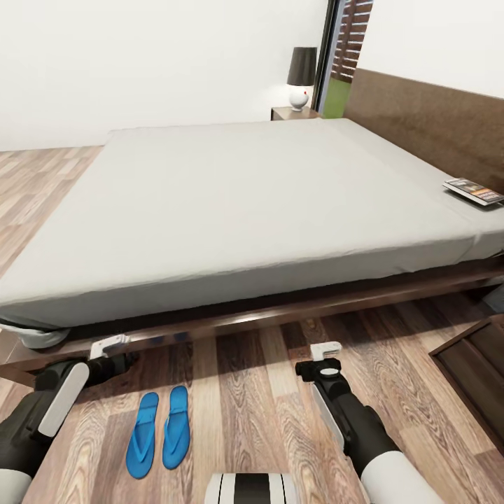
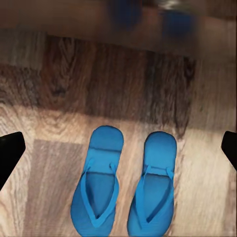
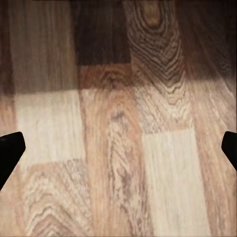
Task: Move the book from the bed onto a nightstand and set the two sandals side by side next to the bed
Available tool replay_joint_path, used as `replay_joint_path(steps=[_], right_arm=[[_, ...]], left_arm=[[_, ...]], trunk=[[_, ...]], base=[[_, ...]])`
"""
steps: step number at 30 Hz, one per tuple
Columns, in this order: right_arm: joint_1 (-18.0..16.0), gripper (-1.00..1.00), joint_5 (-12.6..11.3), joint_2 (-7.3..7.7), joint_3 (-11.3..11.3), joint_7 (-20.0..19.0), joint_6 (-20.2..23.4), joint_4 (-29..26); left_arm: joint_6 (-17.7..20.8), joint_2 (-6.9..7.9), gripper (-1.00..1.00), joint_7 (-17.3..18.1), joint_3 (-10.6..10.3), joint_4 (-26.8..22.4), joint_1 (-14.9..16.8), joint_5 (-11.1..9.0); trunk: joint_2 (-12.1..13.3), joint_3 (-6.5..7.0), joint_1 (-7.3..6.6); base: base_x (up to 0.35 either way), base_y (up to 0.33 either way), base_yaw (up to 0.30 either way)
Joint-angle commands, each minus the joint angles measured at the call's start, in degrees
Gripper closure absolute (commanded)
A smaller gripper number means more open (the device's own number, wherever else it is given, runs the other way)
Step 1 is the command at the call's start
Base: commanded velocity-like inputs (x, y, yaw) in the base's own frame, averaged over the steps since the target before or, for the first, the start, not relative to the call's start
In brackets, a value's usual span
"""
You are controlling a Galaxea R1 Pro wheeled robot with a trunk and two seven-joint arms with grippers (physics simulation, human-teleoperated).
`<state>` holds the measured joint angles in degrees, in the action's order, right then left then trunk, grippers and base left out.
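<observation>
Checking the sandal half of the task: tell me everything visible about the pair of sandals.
The sandals are a bright blue flat pair with thong-style straps, of one plain, matte colour. They lie soles down on the wood-plank floor, side by side and parallel with a narrow gap between them, next to the bed by its dark frame. In the left wrist view both are cut off at the toe end by the bottom edge, straps up. Nothing grips them: the left gripper hangs apart from them, nearer the frame, jaws open.
</observation>
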<state>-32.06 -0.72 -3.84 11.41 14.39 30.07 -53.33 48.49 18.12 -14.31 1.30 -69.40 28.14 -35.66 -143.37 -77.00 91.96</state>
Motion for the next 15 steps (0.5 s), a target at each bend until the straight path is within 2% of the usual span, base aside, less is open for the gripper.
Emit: replay_joint_path(steps=[1,4,7,10,15], right_arm=[[-0.02,-1.00,-0.14,0.05,0.10,0.32,0.50,-0.70],[-0.02,-1.00,-0.33,0.11,-0.04,0.26,1.03,-3.04],[-0.02,-1.00,-1.18,0.19,-1.56,0.07,3.24,-7.68],[0.12,-1.00,-1.91,0.38,-3.69,-0.07,5.54,-11.60],[0.37,-1.00,-2.26,1.16,-5.77,-0.18,7.46,-18.43]], left_arm=[[0.69,-0.09,-1.00,-0.50,-0.08,-1.12,0.05,-0.49],[3.20,-0.25,-1.00,-0.52,-0.20,-4.75,0.14,-0.37],[6.71,-0.33,-1.00,-0.59,-0.29,-10.85,0.34,-0.26],[7.73,-0.29,-1.00,-0.62,-0.31,-14.13,0.50,-0.27],[8.20,-0.22,-1.00,-0.63,-0.33,-16.35,1.04,-0.36]], trunk=[[-0.02,-0.05,-0.01],[-0.02,-0.05,-0.01],[-0.02,-0.05,-0.01],[-0.02,-0.05,-0.01],[-0.02,-0.05,-0.01]], base=[[0.000,0.000,0.000],[0.000,0.000,0.000],[0.000,0.000,0.000],[0.000,0.000,0.000],[0.000,0.000,0.000]])
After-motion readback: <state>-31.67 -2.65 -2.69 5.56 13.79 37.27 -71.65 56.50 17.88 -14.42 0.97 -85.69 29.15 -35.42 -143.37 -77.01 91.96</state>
